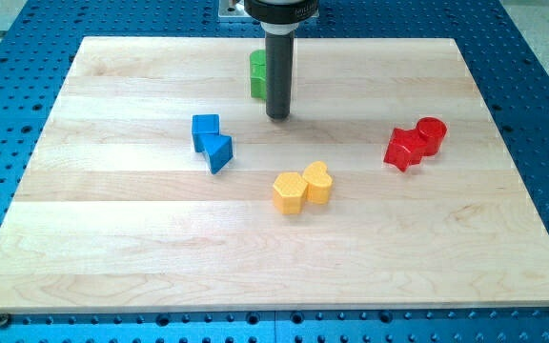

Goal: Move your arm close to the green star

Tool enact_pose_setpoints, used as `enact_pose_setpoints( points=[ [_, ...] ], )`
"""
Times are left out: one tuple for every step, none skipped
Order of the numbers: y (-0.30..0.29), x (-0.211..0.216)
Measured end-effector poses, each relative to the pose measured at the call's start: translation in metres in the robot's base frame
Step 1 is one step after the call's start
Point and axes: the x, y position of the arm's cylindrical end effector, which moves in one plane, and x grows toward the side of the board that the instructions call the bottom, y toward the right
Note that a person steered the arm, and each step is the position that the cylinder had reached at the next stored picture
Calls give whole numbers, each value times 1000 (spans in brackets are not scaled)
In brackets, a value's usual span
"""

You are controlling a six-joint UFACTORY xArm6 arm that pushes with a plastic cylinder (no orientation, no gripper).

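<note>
A green block (pixel 256 76) stands near the view's top centre of the wooden board (pixel 112 238). The rod hides most of it, so I cannot make out its shape. My tip (pixel 277 116) rests on the board just to the right of and slightly below the green block, very close to it; I cannot tell whether they touch.
A blue cube (pixel 205 129) and a blue triangle (pixel 219 151) touch each other left of centre. A yellow hexagon (pixel 289 192) and a yellow heart (pixel 317 181) sit together below centre. A red star-like block (pixel 405 149) and a red cylinder (pixel 431 134) sit at the right.
</note>
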Motion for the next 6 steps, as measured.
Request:
enact_pose_setpoints(
  points=[
    [0, -3],
    [-1, -7],
    [-1, -8],
    [-1, -11],
    [-1, -11],
    [-1, -11]
  ],
)
